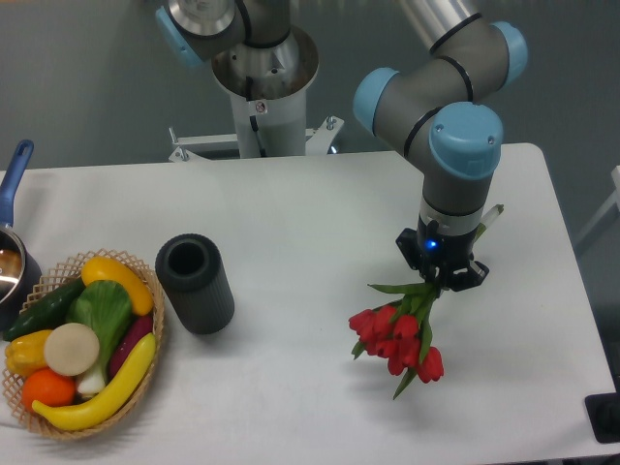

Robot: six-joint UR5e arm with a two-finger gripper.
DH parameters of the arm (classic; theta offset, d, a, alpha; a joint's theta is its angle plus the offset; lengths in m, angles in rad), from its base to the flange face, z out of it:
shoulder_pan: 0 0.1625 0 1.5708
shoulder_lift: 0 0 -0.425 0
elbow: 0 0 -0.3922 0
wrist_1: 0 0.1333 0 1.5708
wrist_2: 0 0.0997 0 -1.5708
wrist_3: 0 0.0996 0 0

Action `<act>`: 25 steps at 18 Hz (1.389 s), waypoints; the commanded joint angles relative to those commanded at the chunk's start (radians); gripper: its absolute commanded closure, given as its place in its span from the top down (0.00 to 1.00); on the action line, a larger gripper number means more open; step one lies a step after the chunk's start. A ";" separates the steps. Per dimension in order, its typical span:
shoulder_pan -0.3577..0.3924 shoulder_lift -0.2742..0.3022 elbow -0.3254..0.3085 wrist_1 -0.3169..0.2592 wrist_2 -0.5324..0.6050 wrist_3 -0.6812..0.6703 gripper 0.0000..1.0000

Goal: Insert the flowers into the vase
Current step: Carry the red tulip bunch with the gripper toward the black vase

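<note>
The flowers, a bunch of red tulip buds with green stems and leaves, hang at the right of the table, buds pointing down and toward the front. My gripper is shut on their stems, just above the buds, and the stem ends stick out behind the wrist at the upper right. The vase, a dark ribbed cylinder with its round mouth open upward, stands well to the left of the flowers, with bare table between them.
A woven basket of fake vegetables and fruit sits at the front left, beside the vase. A blue-handled metal pot is at the left edge. The arm's base rises behind the table.
</note>
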 joint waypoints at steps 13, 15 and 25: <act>-0.014 0.057 0.008 -0.023 -0.109 -0.002 0.04; -0.014 0.070 0.006 -0.021 -0.150 -0.002 0.03; -0.026 0.110 0.002 -0.020 -0.261 -0.020 0.02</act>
